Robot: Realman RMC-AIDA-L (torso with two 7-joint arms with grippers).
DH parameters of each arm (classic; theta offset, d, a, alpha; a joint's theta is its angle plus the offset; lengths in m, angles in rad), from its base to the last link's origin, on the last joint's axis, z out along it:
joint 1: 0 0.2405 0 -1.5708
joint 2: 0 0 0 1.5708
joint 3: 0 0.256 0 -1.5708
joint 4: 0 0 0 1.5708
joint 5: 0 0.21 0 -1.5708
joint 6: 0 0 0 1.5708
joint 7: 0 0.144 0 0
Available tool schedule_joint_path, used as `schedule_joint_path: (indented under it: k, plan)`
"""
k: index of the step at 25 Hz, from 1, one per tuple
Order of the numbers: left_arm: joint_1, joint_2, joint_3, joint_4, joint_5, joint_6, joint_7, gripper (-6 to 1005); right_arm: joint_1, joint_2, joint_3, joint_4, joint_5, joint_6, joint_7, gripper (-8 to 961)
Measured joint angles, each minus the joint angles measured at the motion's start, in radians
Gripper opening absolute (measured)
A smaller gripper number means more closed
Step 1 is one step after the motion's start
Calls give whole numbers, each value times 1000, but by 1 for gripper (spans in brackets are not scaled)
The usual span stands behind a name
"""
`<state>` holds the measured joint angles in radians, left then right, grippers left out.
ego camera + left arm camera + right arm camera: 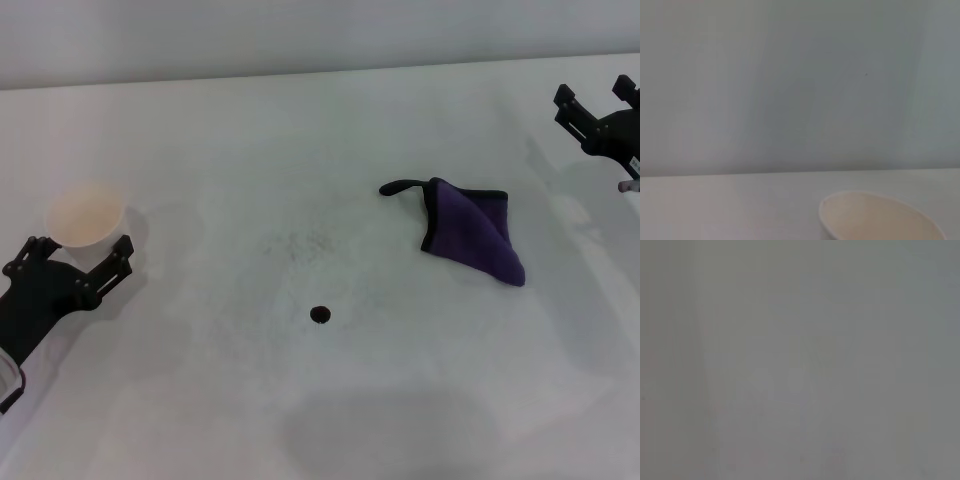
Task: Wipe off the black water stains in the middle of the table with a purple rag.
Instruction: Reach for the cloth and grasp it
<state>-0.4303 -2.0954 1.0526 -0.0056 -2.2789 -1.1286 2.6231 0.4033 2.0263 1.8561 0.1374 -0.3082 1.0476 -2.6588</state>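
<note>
The rag [468, 235] is a small soft purple cloth, folded to a rough triangle, with black edging and a thin black loop tail curling off its corner. It lies flat on the white bench [300, 130], near the right end effector [598, 98] and on the inner side of it, closer to the robot, with nothing touching it. The stain [320, 314] is one tiny round black dot, far smaller than the rag, sitting between the two arms, closer to the robot than the rag and apart from it; faint grey speckles mark the bench just beyond the dot.

A cream paper cup [86, 214] stands upright just beyond the left end effector [78, 258], almost between its fingertips; its inside looks bare. The left wrist view shows the cup [880, 217] rim close by.

Both end effectors have their fingers spread apart and hold nothing, the right one at the far right edge of the bench
</note>
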Motion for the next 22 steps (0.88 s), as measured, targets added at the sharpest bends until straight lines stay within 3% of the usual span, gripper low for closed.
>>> schedule_joint_path:
  k: [13,22]
  plan:
    - [20,2,6,-7,7,-9,59,891,3,1,0,2,0,0,4,857]
    - [94,3,2,-1,5,-119,60,891,6,2,0,2,0,0,5,857]
